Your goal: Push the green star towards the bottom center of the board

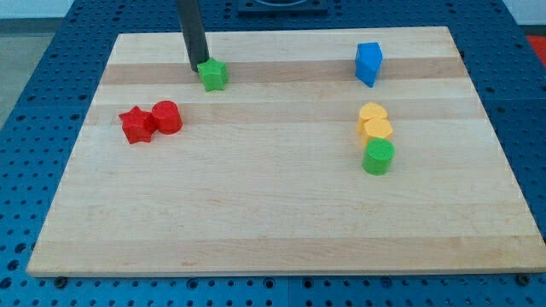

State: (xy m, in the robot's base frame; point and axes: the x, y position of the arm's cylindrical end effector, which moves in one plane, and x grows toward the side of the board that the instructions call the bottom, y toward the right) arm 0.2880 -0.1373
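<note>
The green star lies near the view's top, left of the middle of the wooden board. My tip stands right at the star's upper left edge, touching it or nearly so. The dark rod rises from there out of the view's top.
A red star and a red cylinder sit side by side at the left. A blue block is at the upper right. Two yellow blocks and a green cylinder form a column at the right.
</note>
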